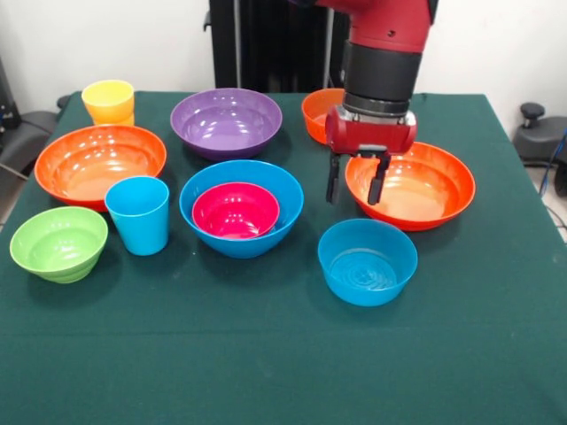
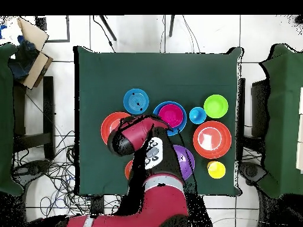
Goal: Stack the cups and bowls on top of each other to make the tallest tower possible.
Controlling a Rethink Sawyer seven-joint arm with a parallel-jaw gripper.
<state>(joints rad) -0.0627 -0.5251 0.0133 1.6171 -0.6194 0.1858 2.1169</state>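
Gripper: the red and black gripper (image 1: 355, 180) hangs from the arm with its two dark fingers (image 1: 333, 180) spread apart and nothing between them; it sits over the left rim of a large glossy orange plastic bowl (image 1: 416, 188); in the overhead view the arm covers much of this bowl (image 2: 109, 126).
Blue pair: a large glossy blue plastic bowl (image 1: 270, 218) stands mid-table with a small magenta plastic bowl (image 1: 235, 211) nested inside it; seen from above the magenta bowl (image 2: 171, 114) fills most of the blue one (image 2: 160, 111).
Medium bowl: a medium sky-blue plastic bowl (image 1: 367, 261) stands alone at the front, just before the orange bowl under the gripper.
Cups: a sky-blue tapered plastic tumbler (image 1: 138, 213) stands upright just left of the blue pair; a yellow tapered plastic tumbler (image 1: 109, 102) stands upright at the back left.
Other bowls: a second large orange plastic bowl (image 1: 99, 164) sits behind the blue tumbler; a small ribbed lime-green bowl (image 1: 58, 243) sits front left; a large purple plastic bowl (image 1: 226, 121) sits at the back centre; a small orange bowl (image 1: 317, 113) is partly hidden behind the arm.
Surface: all rest on a dark green tablecloth (image 1: 266, 354).
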